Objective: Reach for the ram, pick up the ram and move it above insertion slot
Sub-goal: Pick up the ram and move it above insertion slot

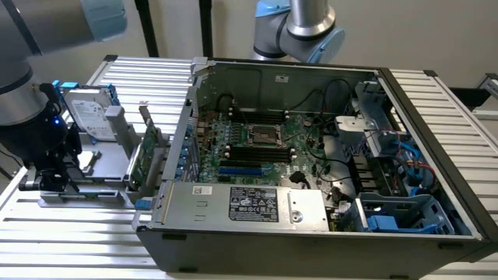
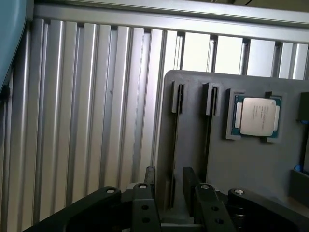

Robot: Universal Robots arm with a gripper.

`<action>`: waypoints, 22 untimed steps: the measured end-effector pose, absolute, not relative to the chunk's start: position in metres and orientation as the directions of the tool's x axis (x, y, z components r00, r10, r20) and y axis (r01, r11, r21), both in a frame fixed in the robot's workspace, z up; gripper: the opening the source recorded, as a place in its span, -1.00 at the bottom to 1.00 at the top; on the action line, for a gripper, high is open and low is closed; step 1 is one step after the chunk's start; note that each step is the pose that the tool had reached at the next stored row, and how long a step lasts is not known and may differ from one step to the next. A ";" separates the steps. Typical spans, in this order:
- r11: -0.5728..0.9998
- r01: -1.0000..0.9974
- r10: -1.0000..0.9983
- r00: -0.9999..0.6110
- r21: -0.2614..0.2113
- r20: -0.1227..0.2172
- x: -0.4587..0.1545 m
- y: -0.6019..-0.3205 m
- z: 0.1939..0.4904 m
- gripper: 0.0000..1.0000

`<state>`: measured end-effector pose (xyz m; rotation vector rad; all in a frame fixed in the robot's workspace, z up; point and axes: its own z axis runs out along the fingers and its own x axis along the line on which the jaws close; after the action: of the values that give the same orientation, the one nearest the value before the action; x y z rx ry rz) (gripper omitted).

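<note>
A: Claw state?
B: The claw (image 2: 169, 175) is apart. Its fingers (image 2: 150, 178) sit one on each side of a narrow slot in the grey holder (image 2: 251, 169). Nothing is clamped.
A: Ram?
B: Between the fingers, best guess. The ram (image 2: 175, 150) reads as a thin dark edge standing in that slot, seen edge-on. Its green face and chips can't be made out, and neither finger looks to be touching it.
A: Moving out from the claw?
B: Just beside the claw is a second slot (image 2: 210, 101) of the same shape; can't tell if it's filled. Further from the claw on the same holder, a processor chip (image 2: 256, 115) lies flat in its pocket. The holder rests on the slatted table (image 2: 87, 121).
A: Exterior view?
B: The claw is down at the holder. Near it stand a hard drive (image 1: 87, 114) and a taller green card (image 1: 146, 157) with a bracket, which isn't the ram. Well apart from the claw is the open computer case (image 1: 272, 254), with long black memory slots (image 1: 260, 154) on its board.
A: Step?
B: Judged as the end of the reach, pre-grasp. Pickup and carry aren't done.
A: What does the next move call for?
B: Probably a square squeeze on the stick's two flat faces, then a straight pull along the slot. It's a thin board, so a tilt could bind or flex it.
</note>
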<state>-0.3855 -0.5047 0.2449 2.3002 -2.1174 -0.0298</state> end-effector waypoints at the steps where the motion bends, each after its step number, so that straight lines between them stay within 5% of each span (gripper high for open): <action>1: -0.082 -0.996 -0.997 0.082 0.024 -0.004 -0.385 -0.505 0.243 -0.27; 22: -0.060 -0.998 -0.998 0.060 0.025 -0.004 -0.387 -0.499 0.205 -0.27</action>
<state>-0.3866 -0.4990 0.2051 2.2753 -2.1432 -0.0313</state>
